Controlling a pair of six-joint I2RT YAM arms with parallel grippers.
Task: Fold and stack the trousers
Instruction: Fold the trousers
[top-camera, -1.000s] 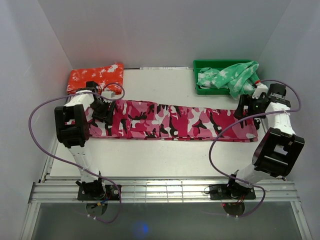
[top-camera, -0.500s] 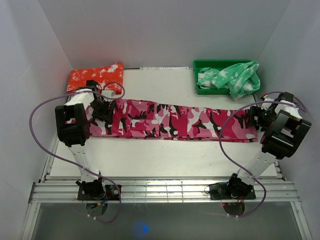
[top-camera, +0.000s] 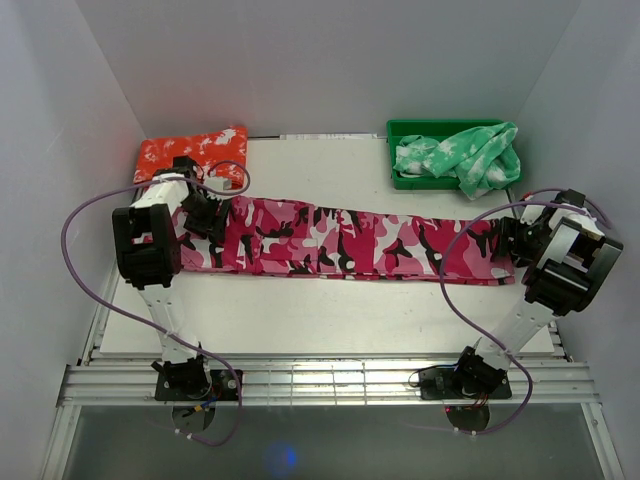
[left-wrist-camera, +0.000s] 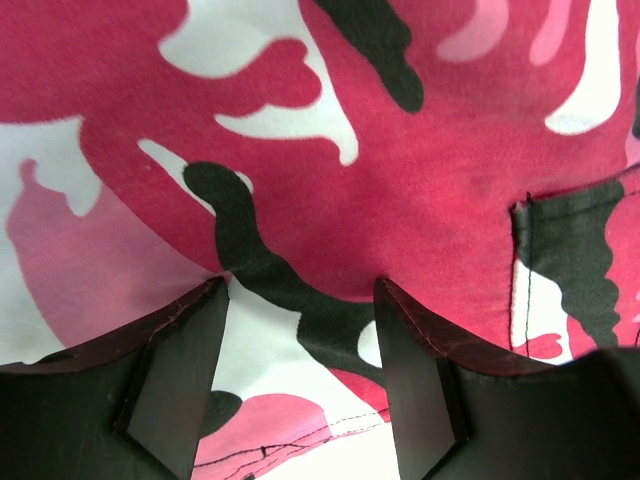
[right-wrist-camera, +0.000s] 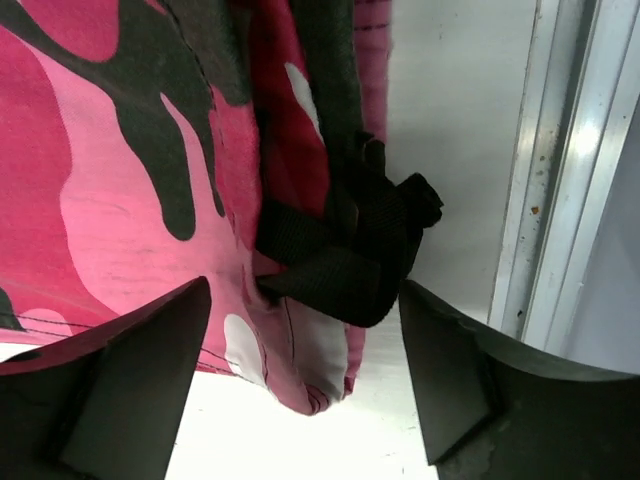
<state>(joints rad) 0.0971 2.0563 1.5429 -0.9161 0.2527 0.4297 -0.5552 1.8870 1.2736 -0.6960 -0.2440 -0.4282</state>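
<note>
The trousers (top-camera: 350, 242), pink-magenta camouflage with black and white patches, lie stretched flat from left to right across the table. My left gripper (top-camera: 205, 215) stands low over their left end. In the left wrist view it (left-wrist-camera: 300, 375) is open, and the trousers (left-wrist-camera: 330, 160) with a stitched edge show between its fingers. My right gripper (top-camera: 505, 240) is at their right end. In the right wrist view it (right-wrist-camera: 300, 385) is open and straddles a corner of the trousers (right-wrist-camera: 130, 230), where a black webbing strap (right-wrist-camera: 350, 255) is bunched.
An orange-red garment (top-camera: 190, 152) lies folded at the back left. A green bin (top-camera: 425, 183) at the back right holds a green garment (top-camera: 460, 155) that spills over its side. A metal rail (right-wrist-camera: 560, 170) runs along the table's right edge, close to my right gripper.
My right arm has swung from beside the green bin down to the right end of the trousers, and its jaws have narrowed a little. My left arm has barely moved.
</note>
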